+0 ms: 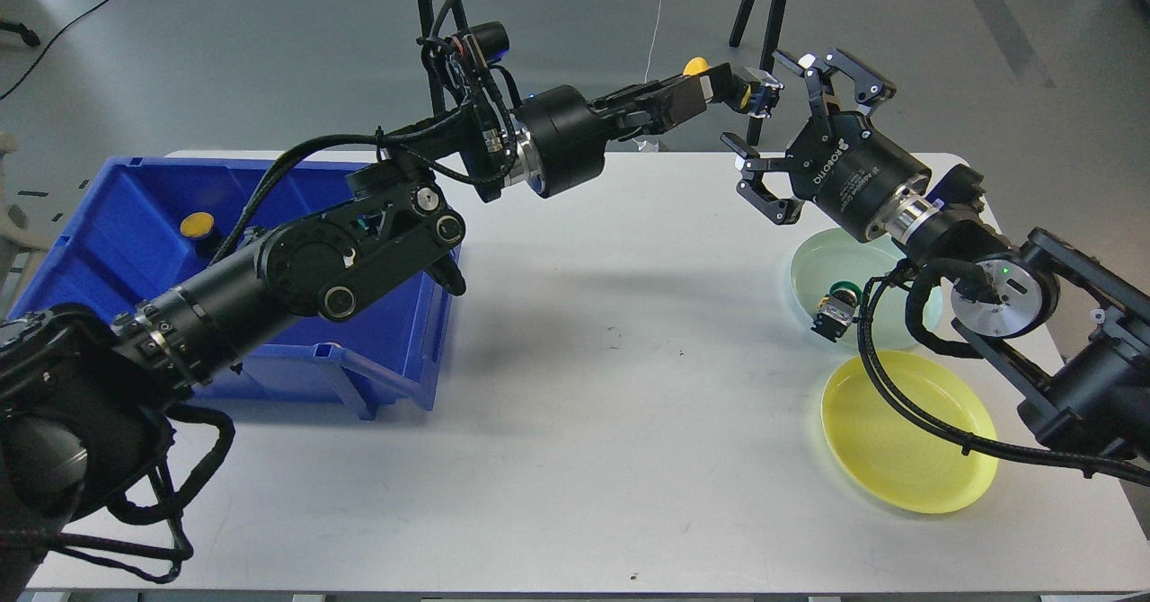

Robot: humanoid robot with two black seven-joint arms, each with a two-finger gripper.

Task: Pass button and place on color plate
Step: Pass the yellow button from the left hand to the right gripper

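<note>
Arms meet above the far edge of a white table [575, 422], in the upper centre of the frame. The left gripper [710, 90] is clamped on a button [750, 97] with a yellow cap, holding it out toward the right. The right gripper [791, 130] faces it with its fingers [764, 198] spread wide, the button's blue and silver end lying just at their mouth; whether they touch it cannot be told.

At the left, a blue bin [135, 225] sits near the table's left edge, with a second yellow button [198, 225] resting inside. The left arm passes over the bin's right wall.

At the right, a pale green plate [818, 265] carries a green-capped button [835, 310] near its lower left rim. Just below it lies a yellow plate [898, 440], bare, close to the table's right edge and partly crossed by the right arm's cable. The two plates sit just beside one another.

A broad stretch of bare tabletop runs across the centre and bottom of the frame, between the bin and the plates.
</note>
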